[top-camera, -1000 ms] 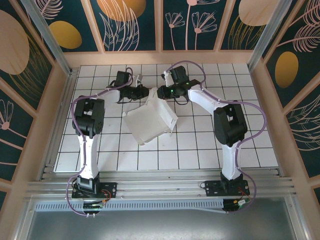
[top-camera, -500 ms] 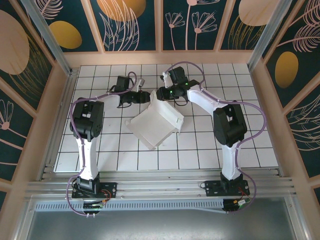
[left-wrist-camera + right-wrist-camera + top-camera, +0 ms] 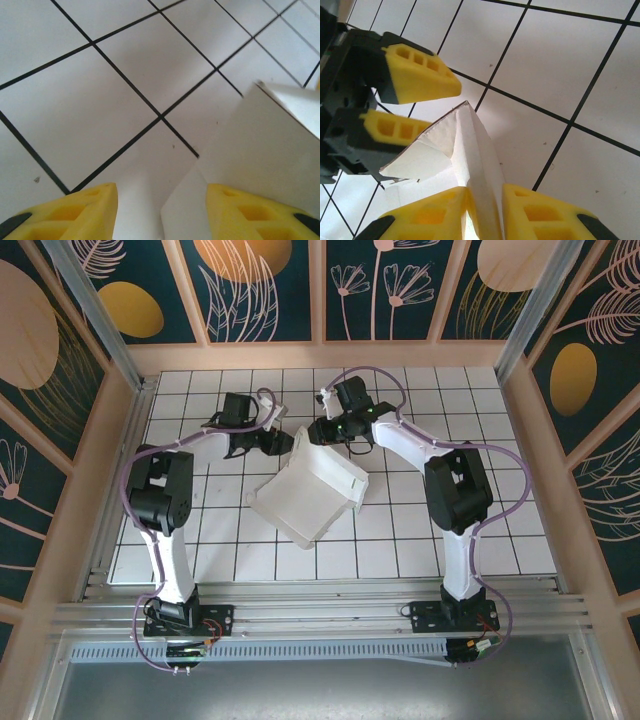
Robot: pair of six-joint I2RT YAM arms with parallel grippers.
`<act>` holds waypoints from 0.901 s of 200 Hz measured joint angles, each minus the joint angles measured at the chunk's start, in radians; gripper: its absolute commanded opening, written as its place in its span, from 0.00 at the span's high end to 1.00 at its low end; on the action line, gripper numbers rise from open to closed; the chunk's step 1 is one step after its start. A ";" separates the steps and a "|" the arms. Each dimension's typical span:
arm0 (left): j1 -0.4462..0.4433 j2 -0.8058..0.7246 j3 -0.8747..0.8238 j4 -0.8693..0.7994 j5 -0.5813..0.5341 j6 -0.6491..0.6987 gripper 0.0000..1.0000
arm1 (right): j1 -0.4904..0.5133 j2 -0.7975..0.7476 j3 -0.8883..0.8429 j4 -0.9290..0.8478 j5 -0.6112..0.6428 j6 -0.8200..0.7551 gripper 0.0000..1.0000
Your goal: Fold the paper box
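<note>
Paper box [image 3: 305, 495]: found near the middle of the white gridded table [image 3: 420, 540], set askew to the grid lines; one corner is pointed toward 6 o'clock and a raised panel is stood along its 1 o'clock side.
Left tool [image 3: 272, 443]: seen at about 11 o'clock from the box, close to its far corner. Its yellow fingers [image 3: 70, 210] are spread apart and nothing is clamped between them. In the left wrist view [image 3: 162, 210] a white box panel [image 3: 260, 150] is reached from the 3 o'clock side partly into the gap.
Right tool [image 3: 318, 432]: placed at 12 o'clock from the box, over its upper corner. In the right wrist view [image 3: 485, 215] a thin upright fold of the box [image 3: 470, 145] is pinched between its fingers.
Tools together: the left tool [image 3: 415, 102] is seen from the right wrist at 10 o'clock, just beside the pinched fold's tip.
</note>
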 measured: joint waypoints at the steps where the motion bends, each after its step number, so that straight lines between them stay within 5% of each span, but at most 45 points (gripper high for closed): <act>1: 0.000 -0.001 -0.001 -0.001 -0.001 0.004 0.52 | 0.000 0.000 0.000 0.001 -0.001 0.000 0.75; 64: 0.041 -0.071 -0.012 -0.162 0.042 0.256 0.53 | 0.000 0.000 0.000 0.016 -0.002 0.000 0.75; 141: 0.039 0.089 0.176 -0.335 0.162 0.381 0.53 | 0.000 0.000 0.000 0.016 -0.002 0.000 0.74; 180: 0.039 0.068 0.155 -0.346 0.171 0.410 0.41 | 0.000 0.000 0.000 0.016 -0.002 0.000 0.74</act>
